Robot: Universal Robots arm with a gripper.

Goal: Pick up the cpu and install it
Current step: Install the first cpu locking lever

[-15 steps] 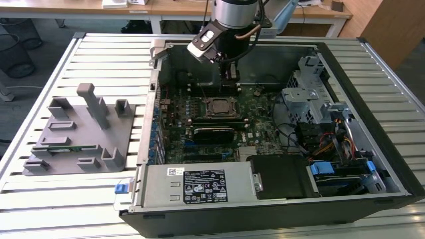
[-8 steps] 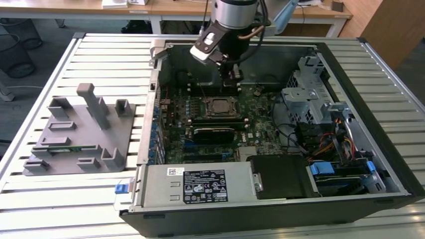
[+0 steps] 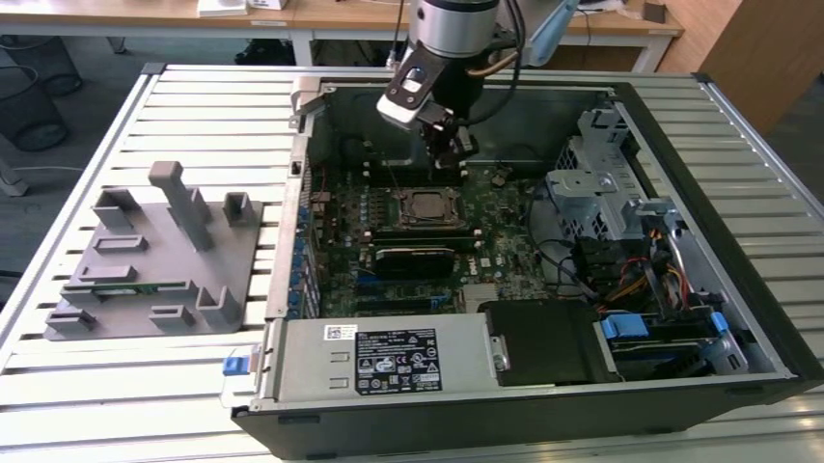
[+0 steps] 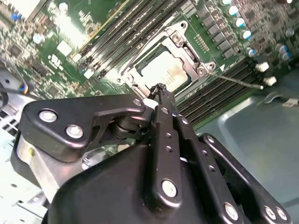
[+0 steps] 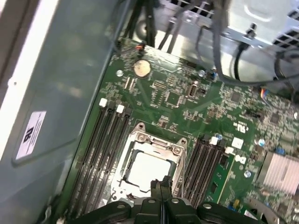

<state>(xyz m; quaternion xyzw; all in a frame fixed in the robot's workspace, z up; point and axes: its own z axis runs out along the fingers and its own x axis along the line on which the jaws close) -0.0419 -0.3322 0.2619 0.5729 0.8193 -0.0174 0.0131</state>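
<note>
We see a slatted pale metal counter (image 3: 168, 96) carrying an open computer case (image 3: 721, 193), with wooden desks (image 3: 322, 14) behind it and a grey moulded fixture block (image 3: 154, 260) lying on the slats toward the exterior view's left. Inside the case the green motherboard (image 3: 496, 241) lies flat, memory slots (image 5: 105, 140) running along both sides of the socket frame (image 5: 154, 142). The cpu (image 5: 147, 170) sits flat in that socket, metal top facing up — being square, it has no long axis we can name, and its edges run parallel to the memory slots. The pincer (image 5: 161, 186) hangs just above one edge of the cpu, its fingers (image 4: 161, 100) pressed together and holding nothing — in the exterior view the pincer (image 3: 447, 154) stands over the board just beyond the socket.
</note>
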